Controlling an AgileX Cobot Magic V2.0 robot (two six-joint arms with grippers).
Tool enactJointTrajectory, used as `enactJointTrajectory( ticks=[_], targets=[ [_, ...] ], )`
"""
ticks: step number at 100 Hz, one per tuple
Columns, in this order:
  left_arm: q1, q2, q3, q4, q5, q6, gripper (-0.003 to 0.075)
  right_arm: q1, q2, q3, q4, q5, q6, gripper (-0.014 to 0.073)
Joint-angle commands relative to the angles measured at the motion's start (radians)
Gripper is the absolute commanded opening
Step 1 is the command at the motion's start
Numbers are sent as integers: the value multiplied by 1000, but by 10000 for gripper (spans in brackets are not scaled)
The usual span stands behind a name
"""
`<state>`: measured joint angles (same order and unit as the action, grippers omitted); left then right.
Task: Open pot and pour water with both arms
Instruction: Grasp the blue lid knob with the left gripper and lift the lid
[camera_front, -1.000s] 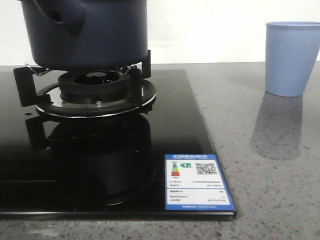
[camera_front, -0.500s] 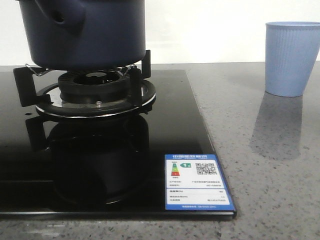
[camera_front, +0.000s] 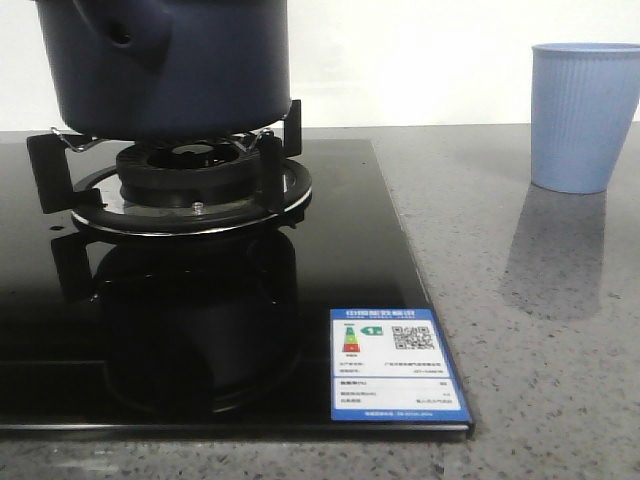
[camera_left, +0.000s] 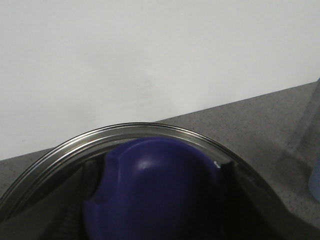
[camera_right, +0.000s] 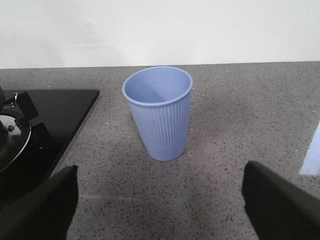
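risk: lid slips or pot shifts on the burner if the left grip is shallow. pot sits back-left of the table. left jaws: cannot tell, hidden behind the knob. right gripper spread wide, cup well ahead between its fingers, back-right.

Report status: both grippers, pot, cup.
Right gripper open, lined up on the empty blue cup. Left gripper's fingers hidden, over the lid knob. Pot on the burner. Nothing in the way.
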<state>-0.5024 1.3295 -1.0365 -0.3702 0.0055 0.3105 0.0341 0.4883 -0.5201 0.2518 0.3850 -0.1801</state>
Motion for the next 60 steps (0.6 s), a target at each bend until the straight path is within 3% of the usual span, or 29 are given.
enactJointTrajectory(
  ticks=[1,26,60],
  targets=[
    [0,-70,-38,-3,-102,2,358,1,11,-36,4,-79,-8,580],
    [2,-144,-38,-3,-120,2,358,3,71,-36,6,-92,-8,580],
    [108,-221,-38,-3,-86,2,358,102,285,-36,8,-277,-8,580]
  ],
)
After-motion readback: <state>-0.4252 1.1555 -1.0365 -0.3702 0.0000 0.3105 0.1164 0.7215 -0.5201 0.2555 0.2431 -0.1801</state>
